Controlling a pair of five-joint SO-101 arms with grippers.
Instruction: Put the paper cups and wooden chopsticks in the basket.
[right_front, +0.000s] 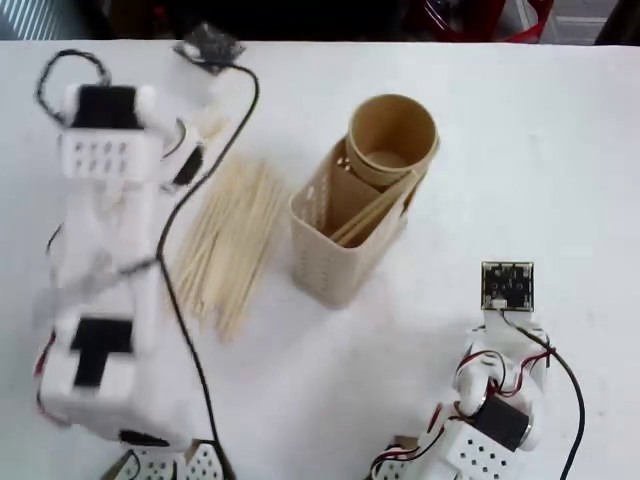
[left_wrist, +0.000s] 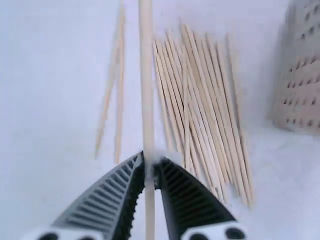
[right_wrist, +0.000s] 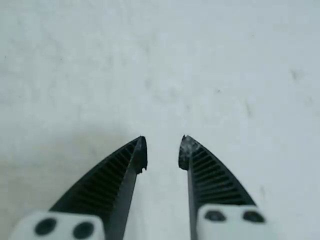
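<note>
One chopstick (left_wrist: 146, 75) is pinched in the left claw (left_wrist: 150, 167), long axis straight ahead, just beside the pile (right_front: 225, 245), the basket (right_front: 330, 265) at 4 o'clock from it in the high view; the right claw (right_wrist: 162, 150) hangs spread over bare tabletop (right_wrist: 160, 60).

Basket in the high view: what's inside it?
A paper cup stands at one end, a few wooden chopsticks leaning beside it. The basket floor and their lower ends are hidden.

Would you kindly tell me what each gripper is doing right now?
Left gripper: closed on one wooden chopstick.
Right gripper: open, holding nothing.
</note>
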